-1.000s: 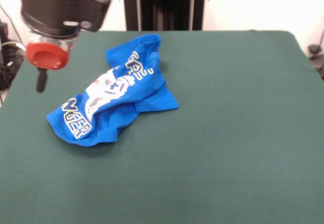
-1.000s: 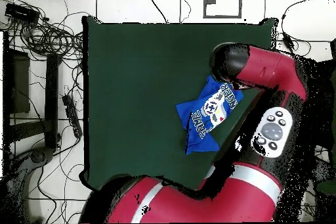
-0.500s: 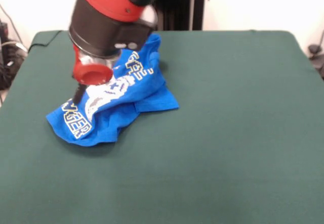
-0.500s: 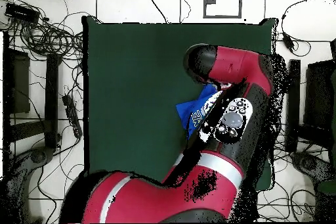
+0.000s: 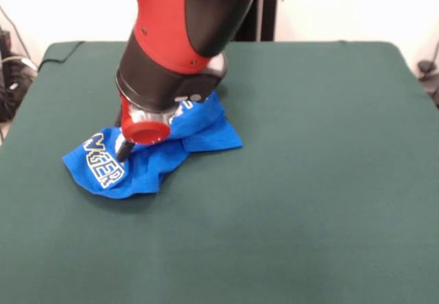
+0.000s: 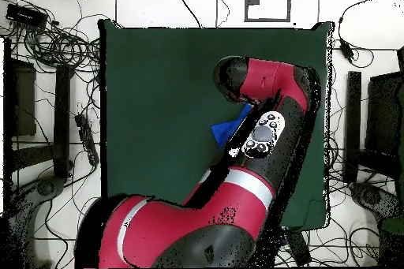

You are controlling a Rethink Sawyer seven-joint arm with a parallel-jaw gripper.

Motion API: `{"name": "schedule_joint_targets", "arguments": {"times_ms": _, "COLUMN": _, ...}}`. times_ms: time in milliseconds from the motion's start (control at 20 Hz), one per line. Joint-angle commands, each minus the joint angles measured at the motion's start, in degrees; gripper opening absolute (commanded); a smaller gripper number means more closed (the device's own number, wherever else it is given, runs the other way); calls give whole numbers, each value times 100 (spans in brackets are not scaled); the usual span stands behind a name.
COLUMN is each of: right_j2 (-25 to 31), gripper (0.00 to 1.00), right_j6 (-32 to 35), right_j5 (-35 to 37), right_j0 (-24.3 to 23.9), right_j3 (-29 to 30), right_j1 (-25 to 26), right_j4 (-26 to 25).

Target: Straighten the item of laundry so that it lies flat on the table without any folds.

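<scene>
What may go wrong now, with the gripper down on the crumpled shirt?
The gripper meets the shirt where layers overlap, so it might catch several and drag the bundle without unfolding it. The shirt lies near the table edge; a pull that way could take it off. The arm hides most of it from above.

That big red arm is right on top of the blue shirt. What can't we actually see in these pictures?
- Front view: the arm's head covers the middle of the shirt, so the print and folds beneath are hidden.
- Front view: only a dark tip of the pincer shows; whether it is open or shut cannot be told.
- Overhead view: the arm hides nearly all the shirt, leaving one blue corner, and the pincer entirely.
- Whether the tip touches the cloth is unclear.
</scene>
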Motion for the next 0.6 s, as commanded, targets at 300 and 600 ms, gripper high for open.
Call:
{"name": "schedule_joint_targets", "arguments": {"times_ms": 300, "right_j2": 331, "gripper": 100, "right_j6": 2147, "right_j5": 268, "right_j0": 363, "right_j3": 118, "right_j1": 160, "right_j4": 1007}}
{"name": "schedule_joint_targets", "arguments": {"times_ms": 600, "right_j2": 76, "gripper": 100, "right_j6": 2168, "right_j5": 452, "right_j0": 586, "right_j3": 168, "right_j1": 161, "right_j4": 1090}}
